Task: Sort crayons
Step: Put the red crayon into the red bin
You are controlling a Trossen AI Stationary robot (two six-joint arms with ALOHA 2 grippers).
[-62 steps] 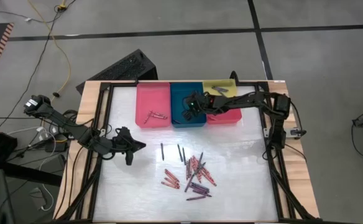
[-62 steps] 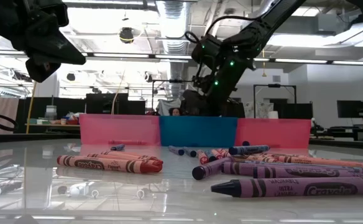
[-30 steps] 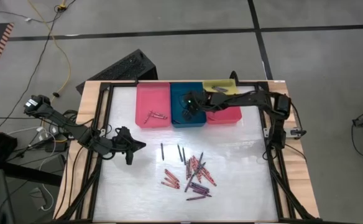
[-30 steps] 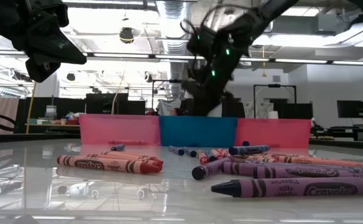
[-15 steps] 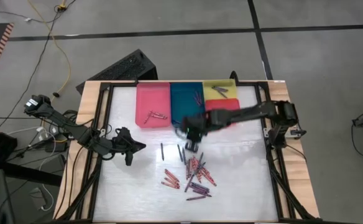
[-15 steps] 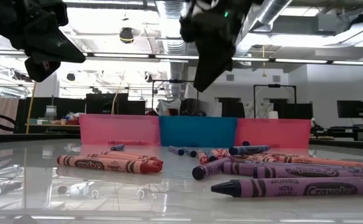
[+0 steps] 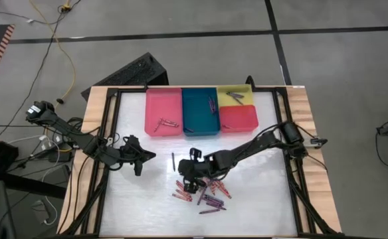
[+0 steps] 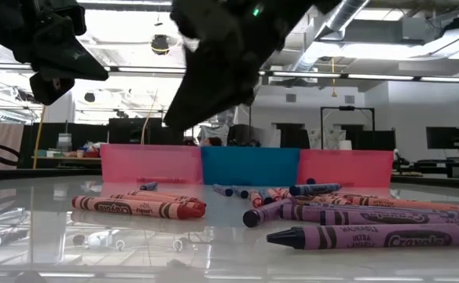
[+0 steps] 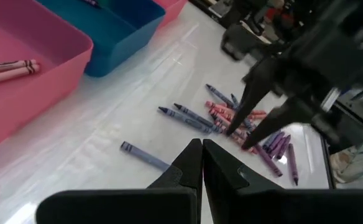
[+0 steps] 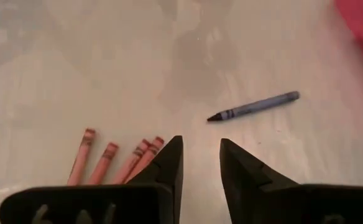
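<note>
With the left claw [image 7: 139,161] parked shut at the counter's [image 7: 267,199] left, the right claw [image 7: 193,178] is held open and empty over the loose crayons [image 7: 207,186] mid-counter, so a pick is judged next: one crayon must be straddled and gripped.

In the high view, three trays [image 7: 164,109] are set side by side at the upper centre of the tabletop [image 7: 260,192], with a fourth, smaller tray [image 7: 240,96] behind the rightmost one. The crayons [image 7: 210,192] are scattered below the trays, at lower centre; a few lie inside the trays. The right hand [image 7: 193,178] is placed over the left part of the scatter. The left hand [image 7: 139,167] is found at the left edge of the tabletop, well apart from the crayons.
</note>
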